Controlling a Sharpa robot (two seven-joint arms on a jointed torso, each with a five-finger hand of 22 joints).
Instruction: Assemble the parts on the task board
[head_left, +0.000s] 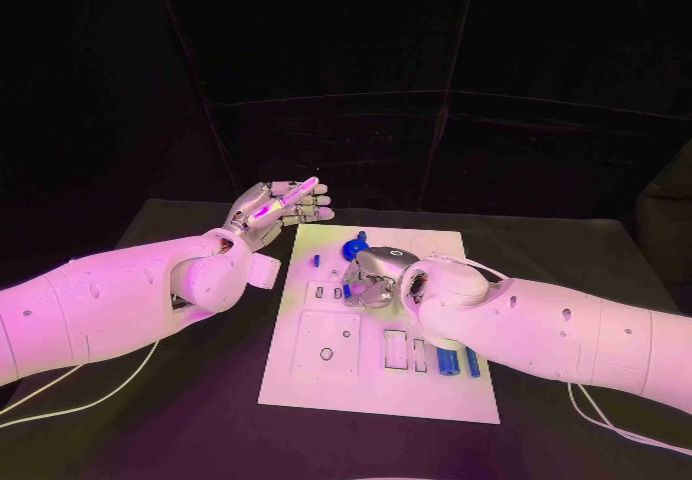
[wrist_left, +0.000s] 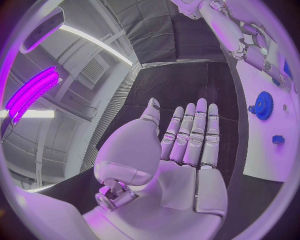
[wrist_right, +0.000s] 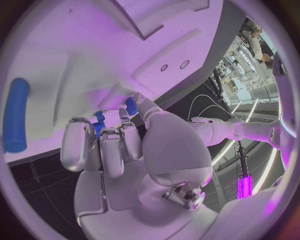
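Seating a small blue part (wrist_right: 130, 105) pinched in right hand (head_left: 378, 277) fingers on task board (head_left: 433, 390); left hand (head_left: 274, 208) flat, empty; needs careful alignment next

The white task board (head_left: 433, 390) lies flat on my tabletop (head_left: 173, 420), long side running away from me. Its surface carries raised blocks and rectangular slots. Two blue bars (head_left: 459, 362) lie side by side near its right edge, close to me. A small blue peg (head_left: 316, 261) stands near its left edge, farther out. A blue gear (wrist_left: 264, 105) sits at the far end of the board.
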